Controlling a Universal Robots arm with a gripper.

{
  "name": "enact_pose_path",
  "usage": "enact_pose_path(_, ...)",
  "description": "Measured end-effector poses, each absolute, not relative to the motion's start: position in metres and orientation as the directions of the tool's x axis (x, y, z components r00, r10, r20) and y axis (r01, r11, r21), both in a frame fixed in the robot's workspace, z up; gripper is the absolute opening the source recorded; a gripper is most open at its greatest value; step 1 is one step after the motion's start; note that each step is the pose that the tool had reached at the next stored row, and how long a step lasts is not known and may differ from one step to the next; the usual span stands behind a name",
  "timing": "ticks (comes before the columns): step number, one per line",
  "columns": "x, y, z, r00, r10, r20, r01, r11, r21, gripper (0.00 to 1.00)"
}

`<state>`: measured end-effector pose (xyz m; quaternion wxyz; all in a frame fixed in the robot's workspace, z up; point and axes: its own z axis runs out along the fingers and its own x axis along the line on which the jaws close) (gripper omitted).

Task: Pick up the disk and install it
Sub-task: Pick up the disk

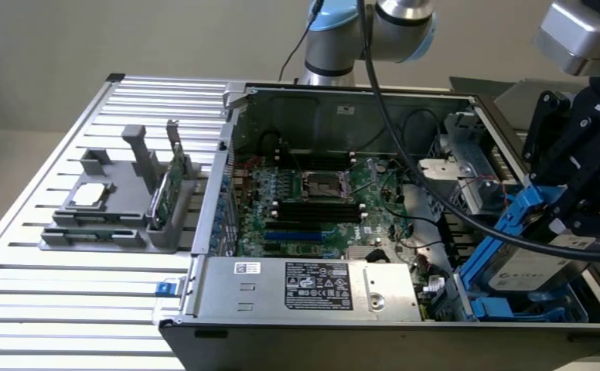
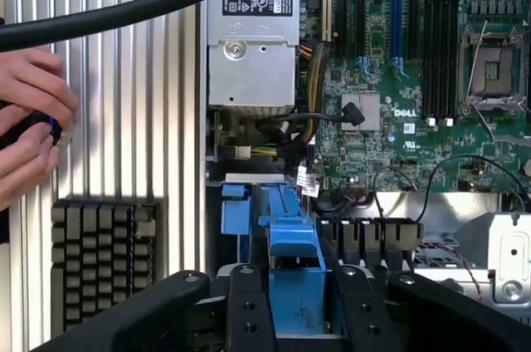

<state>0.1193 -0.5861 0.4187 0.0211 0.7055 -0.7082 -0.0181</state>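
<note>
Your gripper is clamped on the disk. The disk hangs tilted at the exterior view's right, its long axis sloping down toward the blue drive bay just beneath, in the case's near corner.

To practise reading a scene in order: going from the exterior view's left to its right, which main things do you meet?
grey parts holder → CPU socket on the motherboard → the disk with blue rails
</note>
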Motion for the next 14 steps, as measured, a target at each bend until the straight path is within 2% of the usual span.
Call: enact_pose_path(14, 0.119, -0.586, 0.401, -0.006, -1.000, 0.004, -0.998, 0.006, 0.055, 0.33)
